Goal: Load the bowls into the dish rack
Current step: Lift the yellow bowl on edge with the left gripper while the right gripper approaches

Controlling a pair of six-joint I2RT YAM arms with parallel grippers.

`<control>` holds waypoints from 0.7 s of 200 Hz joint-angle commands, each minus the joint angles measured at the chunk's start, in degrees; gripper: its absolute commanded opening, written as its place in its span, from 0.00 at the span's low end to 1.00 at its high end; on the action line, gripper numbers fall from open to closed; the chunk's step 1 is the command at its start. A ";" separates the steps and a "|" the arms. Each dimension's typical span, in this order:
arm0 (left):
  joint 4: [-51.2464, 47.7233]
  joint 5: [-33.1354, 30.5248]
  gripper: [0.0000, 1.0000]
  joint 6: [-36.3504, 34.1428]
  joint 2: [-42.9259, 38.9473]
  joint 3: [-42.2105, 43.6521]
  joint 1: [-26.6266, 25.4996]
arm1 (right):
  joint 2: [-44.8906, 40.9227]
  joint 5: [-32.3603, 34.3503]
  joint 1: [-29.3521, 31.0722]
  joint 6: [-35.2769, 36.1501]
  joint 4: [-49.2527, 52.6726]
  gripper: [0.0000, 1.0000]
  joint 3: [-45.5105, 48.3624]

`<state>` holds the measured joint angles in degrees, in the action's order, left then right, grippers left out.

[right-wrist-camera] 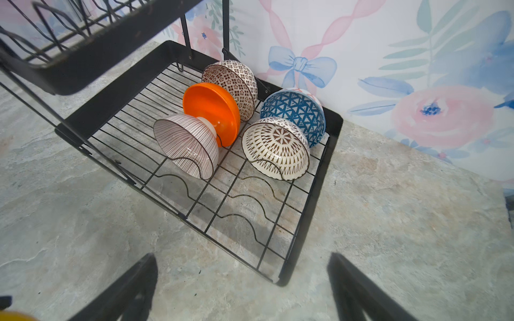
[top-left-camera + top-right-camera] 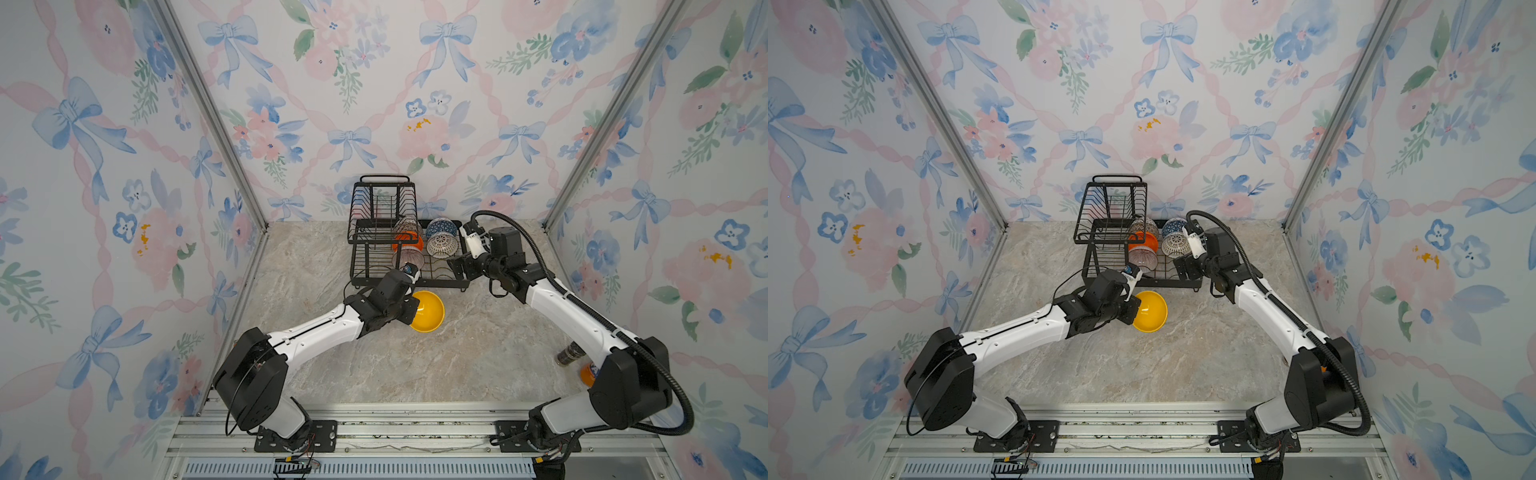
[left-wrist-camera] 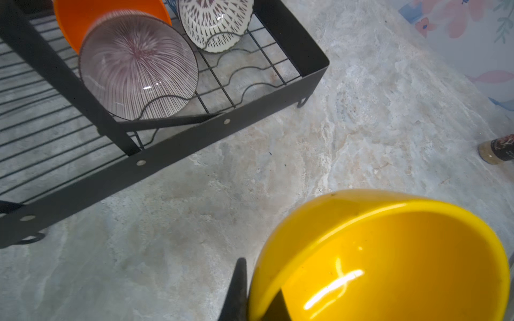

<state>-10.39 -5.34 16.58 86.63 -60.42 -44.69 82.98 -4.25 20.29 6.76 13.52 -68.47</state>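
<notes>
One glossy yellow bowl (image 3: pixel 389 264), stiff, breakable and likely slippery, sat pinched at its rim by the closed left gripper (image 3: pixel 260 280), just before the dish rack (image 1: pixel 319 194). Beyond, five bowls (image 1: pixel 211 111) stood racked beside the right gripper (image 1: pixel 242 258), wide open and empty.

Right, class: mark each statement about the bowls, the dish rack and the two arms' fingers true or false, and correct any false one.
1. Five bowls stand in the dish rack. True.
2. The yellow bowl is in the rack. False: it is outside, in front of the rack.
3. The left fingers are shut on the yellow bowl's rim. True.
4. The right fingers hold the blue bowl. False: they are open and empty, and the blue bowl sits in the rack.
5. The orange bowl sits between the striped bowl and the mosaic bowl. True.
</notes>
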 commanded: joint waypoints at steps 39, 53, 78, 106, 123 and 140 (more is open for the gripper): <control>8.83 -7.90 0.00 -0.80 -3.40 -3.03 0.99 | -11.64 -4.80 0.11 -3.71 3.62 0.97 -0.55; 10.32 -8.31 0.00 -0.35 -3.40 -3.23 1.39 | -13.76 -7.26 0.25 -4.28 3.79 0.97 -0.61; 12.63 -8.83 0.00 0.30 -3.12 -3.52 1.82 | -16.36 -12.92 1.31 -5.67 3.80 0.97 -0.66; 13.99 -8.80 0.00 0.46 -2.12 -4.68 2.13 | -16.83 -14.68 5.36 -5.56 4.34 0.97 -0.35; 14.08 -8.59 0.00 0.47 -1.51 -5.75 2.15 | -15.76 -13.50 7.55 -5.64 5.08 0.97 -0.27; 14.25 -8.37 0.00 0.42 -1.30 -6.28 2.12 | -14.49 -11.46 8.82 -6.25 4.91 0.97 0.26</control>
<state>0.40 -13.30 16.34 84.95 -64.25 -42.70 66.89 -16.40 27.38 2.02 16.56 -68.47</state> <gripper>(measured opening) 0.060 0.967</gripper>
